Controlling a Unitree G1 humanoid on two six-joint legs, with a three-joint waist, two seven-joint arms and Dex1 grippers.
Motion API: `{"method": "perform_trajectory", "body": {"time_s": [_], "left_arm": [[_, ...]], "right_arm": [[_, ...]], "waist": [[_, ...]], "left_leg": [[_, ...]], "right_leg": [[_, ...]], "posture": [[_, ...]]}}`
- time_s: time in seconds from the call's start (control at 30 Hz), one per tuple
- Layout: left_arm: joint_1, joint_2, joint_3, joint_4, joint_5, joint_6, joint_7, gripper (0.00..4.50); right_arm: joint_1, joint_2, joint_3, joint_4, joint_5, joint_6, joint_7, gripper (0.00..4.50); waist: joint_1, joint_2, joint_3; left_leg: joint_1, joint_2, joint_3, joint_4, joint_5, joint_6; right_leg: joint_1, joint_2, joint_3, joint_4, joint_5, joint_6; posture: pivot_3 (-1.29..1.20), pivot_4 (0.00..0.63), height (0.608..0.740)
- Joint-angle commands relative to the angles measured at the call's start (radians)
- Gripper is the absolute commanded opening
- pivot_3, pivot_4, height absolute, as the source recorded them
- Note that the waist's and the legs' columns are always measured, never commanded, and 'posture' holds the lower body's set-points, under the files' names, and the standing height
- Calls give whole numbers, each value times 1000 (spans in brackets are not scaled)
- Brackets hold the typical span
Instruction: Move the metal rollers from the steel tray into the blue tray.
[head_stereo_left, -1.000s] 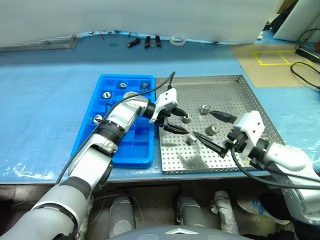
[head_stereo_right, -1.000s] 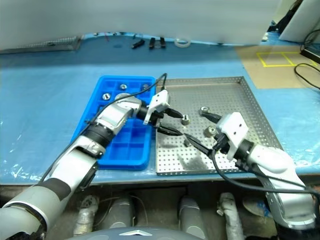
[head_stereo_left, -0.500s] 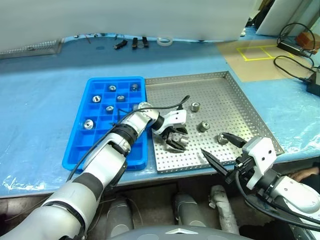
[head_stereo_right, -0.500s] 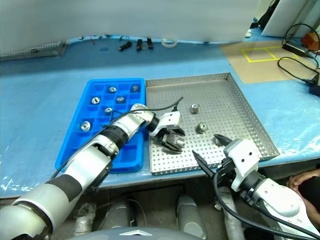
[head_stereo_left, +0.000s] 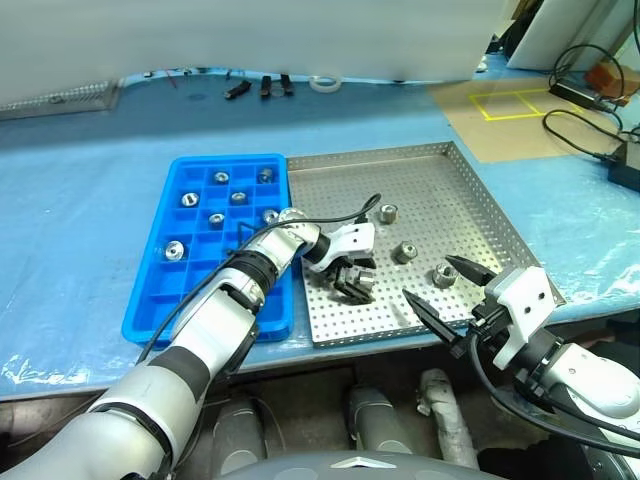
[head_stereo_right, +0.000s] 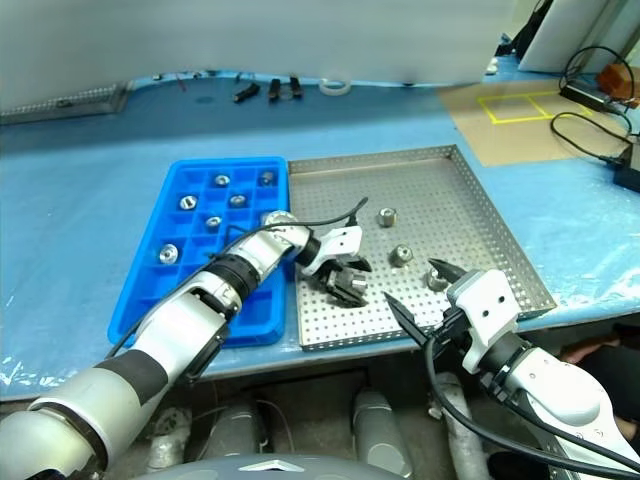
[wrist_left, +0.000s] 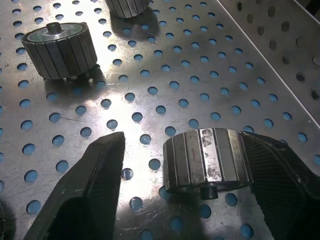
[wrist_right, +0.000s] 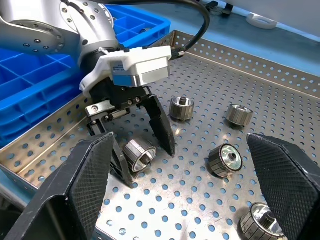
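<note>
Left claw (wrist_right: 142, 150) is down on the perforated floor of the large square silver-grey steel tray (head_stereo_left: 455, 205), near its front left corner. Its two black fingers (wrist_left: 82, 185) straddle one short ribbed silver metal roller (wrist_left: 207, 159), which lies on its side: one finger is against the roller's ribbed side, the other stands off with a gap, so the claw is not clamped yet and the roller sits on the tray.

Right claw (head_stereo_left: 447, 300) hangs over the tray's front edge, fingers spread wide, holding nothing.

Other loose rollers in the steel tray: one toward mid-tray (head_stereo_left: 389, 212), one in front of it (head_stereo_left: 404, 252), and one toward the front right (head_stereo_left: 443, 274), just beside the right claw's far fingertip. Nothing lies between the left claw and its roller, and the neighbouring rollers are clear of the fingers.

The bright blue plastic grid tray (head_stereo_left: 160, 310) sits flush against the steel tray's left side on the blue-covered worktop (head_stereo_left: 70, 180). Several compartments in its far half already hold a roller each (head_stereo_left: 175, 249); the near rows are bare. The left arm lies diagonally across the blue tray's near right corner.

At the worktop's far edge are a white tape ring (head_stereo_left: 322, 83) and small dark parts (head_stereo_left: 262, 87), well apart from both trays.
</note>
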Motion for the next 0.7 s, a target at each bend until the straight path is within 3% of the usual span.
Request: {"method": "perform_trajectory", "body": {"time_s": [0.03, 0.07, 0.2, 0.27, 0.43, 0.7], "left_arm": [[11, 8, 8, -6, 24, -2, 29, 2656], [11, 8, 9, -6, 25, -2, 30, 2656], [23, 11, 30, -27, 5, 4, 10, 1707], [23, 10, 38, -26, 15, 12, 56, 1698], [47, 39, 92, -120, -56, 54, -24, 1698], [109, 156, 205, -410, -161, 178, 3, 1698]], "right_arm": [[-11, -12, -9, 4, 0, -27, 7, 4500], [-13, -13, -9, 10, 0, -31, 11, 4500], [-25, -15, 3, 33, -7, -49, 20, 4500], [-33, -18, 10, 45, -9, -58, 29, 4500], [-67, -34, 25, 71, -7, -69, 49, 4500], [-244, -100, 83, 159, 42, -64, 154, 4500]], "waist": [[0, 0, 0], [1, 0, 0], [0, 0, 0], [0, 0, 0], [3, 0, 0], [16, 1, 0]], "left_leg": [[0, 0, 0, 0, 0, 0], [0, 0, 0, 0, 0, 0], [0, 0, 0, 0, 0, 0], [0, 0, 0, 0, 0, 0], [0, 0, 0, 0, 0, 0], [0, 1, 0, 0, 0, 0]], "right_leg": [[0, 0, 0, 0, 0, 0], [0, 0, 0, 0, 0, 0], [0, 0, 0, 0, 0, 0], [0, 0, 0, 0, 0, 0], [0, 0, 0, 0, 0, 0], [0, 0, 0, 1, 0, -1]], "posture": [[-552, 150, 740], [-547, 150, 740], [-535, 150, 740], [-521, 150, 740], [-486, 150, 740], [-322, 150, 740]]}}
